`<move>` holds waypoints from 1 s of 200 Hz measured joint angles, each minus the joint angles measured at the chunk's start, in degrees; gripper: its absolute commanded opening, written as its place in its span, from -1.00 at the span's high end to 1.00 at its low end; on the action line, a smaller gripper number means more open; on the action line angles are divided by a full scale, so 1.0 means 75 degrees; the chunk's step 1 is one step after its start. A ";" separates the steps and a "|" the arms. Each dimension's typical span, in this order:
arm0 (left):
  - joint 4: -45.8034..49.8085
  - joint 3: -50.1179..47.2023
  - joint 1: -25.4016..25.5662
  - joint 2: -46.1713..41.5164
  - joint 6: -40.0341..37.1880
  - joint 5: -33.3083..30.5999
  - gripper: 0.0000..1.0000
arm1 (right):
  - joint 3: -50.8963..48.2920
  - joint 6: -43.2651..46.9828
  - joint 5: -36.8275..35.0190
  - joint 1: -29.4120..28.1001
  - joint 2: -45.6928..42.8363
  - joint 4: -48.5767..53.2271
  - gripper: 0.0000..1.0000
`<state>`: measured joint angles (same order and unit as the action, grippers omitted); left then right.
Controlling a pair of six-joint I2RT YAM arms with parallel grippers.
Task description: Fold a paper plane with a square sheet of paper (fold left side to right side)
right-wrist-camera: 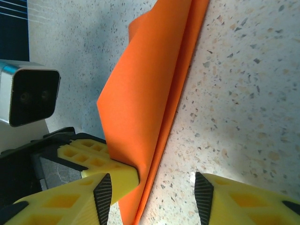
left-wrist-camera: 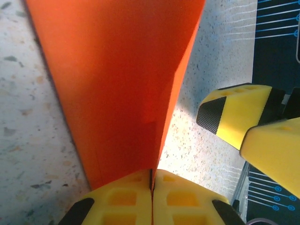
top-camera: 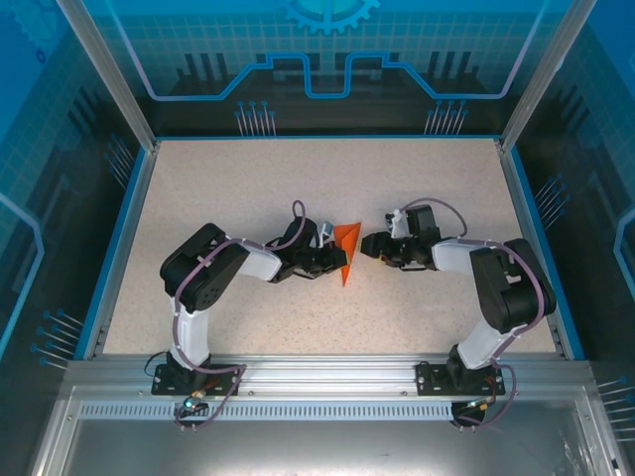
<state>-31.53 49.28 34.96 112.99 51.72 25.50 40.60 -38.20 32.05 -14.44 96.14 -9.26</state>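
My left jaws are pressed together, pinching one edge of the folded orange paper (top-camera: 346,246), which stands on edge mid-surface (top-camera: 248,178) between my arms. My right jaws are spread, close beside the paper, gripping nothing.

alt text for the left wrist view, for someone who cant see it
The left gripper, jaws shut, pinches the narrow end of a folded orange paper that widens away over a speckled table. The right gripper stands open at the right, beside the paper.
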 measured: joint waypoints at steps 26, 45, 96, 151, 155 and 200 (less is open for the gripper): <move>-0.0204 -0.0020 0.0000 0.0015 0.0125 0.0044 0.89 | 0.0082 -0.0169 -0.0017 -0.0061 0.0236 -0.0219 0.00; -0.0344 -0.0082 -0.0009 0.0020 0.0221 0.0047 0.89 | 0.0262 -0.0262 -0.0023 -0.0122 0.0405 -0.0326 0.03; -0.0589 -0.0192 -0.0055 0.0055 0.0344 0.0076 0.89 | 0.0746 -0.0434 -0.0076 -0.0271 0.0892 -0.0460 0.10; -0.0673 -0.0192 -0.0055 0.0154 0.0493 0.0137 0.88 | 0.1233 -0.0481 -0.0306 -0.0423 0.1314 -0.0073 0.17; -0.0673 -0.0192 -0.0055 0.0157 0.0501 0.0140 0.88 | 0.1274 -0.0481 -0.0323 -0.0431 0.1343 -0.0020 0.17; -0.0708 -0.0192 -0.0055 0.0192 0.0519 0.0184 0.79 | 0.1687 -0.0481 -0.0396 -0.0443 0.1510 0.0638 0.18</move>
<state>-36.84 47.83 34.54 114.43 55.61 26.87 53.25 -41.80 29.08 -17.76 107.46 -4.47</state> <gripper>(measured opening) 0.094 0.413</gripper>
